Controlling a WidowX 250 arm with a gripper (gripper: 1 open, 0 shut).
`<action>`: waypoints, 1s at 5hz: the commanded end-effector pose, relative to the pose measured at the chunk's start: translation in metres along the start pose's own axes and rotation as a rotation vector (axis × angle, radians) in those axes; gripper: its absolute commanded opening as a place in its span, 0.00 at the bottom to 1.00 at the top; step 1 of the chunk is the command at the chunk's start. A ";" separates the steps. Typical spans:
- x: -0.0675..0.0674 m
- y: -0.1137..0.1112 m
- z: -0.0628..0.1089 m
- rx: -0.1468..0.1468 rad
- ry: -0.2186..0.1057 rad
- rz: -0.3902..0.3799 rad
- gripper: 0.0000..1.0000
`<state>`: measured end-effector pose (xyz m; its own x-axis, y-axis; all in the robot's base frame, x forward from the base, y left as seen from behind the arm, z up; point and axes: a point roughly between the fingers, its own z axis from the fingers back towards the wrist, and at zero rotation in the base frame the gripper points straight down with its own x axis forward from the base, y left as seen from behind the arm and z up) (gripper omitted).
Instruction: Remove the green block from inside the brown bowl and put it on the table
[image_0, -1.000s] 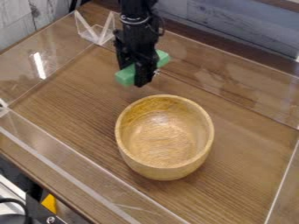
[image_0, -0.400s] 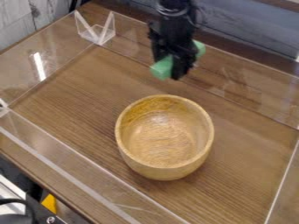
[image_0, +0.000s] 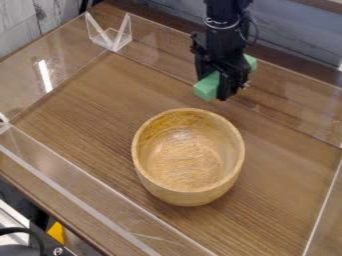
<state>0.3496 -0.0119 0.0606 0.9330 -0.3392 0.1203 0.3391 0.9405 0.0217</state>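
Tan wood nearest us: the bowl (image_0: 189, 156) sits empty, below and to the near left of our gripper (image_0: 222, 88). Farther back we hold the block (image_0: 210, 86), jaws clamped on it, above the table (image_0: 94, 110) beyond the bowl's rim. We judge the risk is releasing too high, so it bounces toward the back wall (image_0: 287, 45) just behind us.

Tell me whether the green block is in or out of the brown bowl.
Out. The green block hangs in the shut claw above the table, beyond the brown bowl, whose inside shows bare wood.
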 end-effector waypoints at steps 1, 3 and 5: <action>0.011 -0.003 0.012 0.018 -0.043 -0.001 0.00; 0.006 0.011 -0.014 0.033 -0.045 0.034 0.00; 0.020 0.021 0.000 0.038 -0.058 0.009 0.00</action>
<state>0.3649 -0.0026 0.0469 0.9333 -0.3367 0.1246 0.3347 0.9416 0.0376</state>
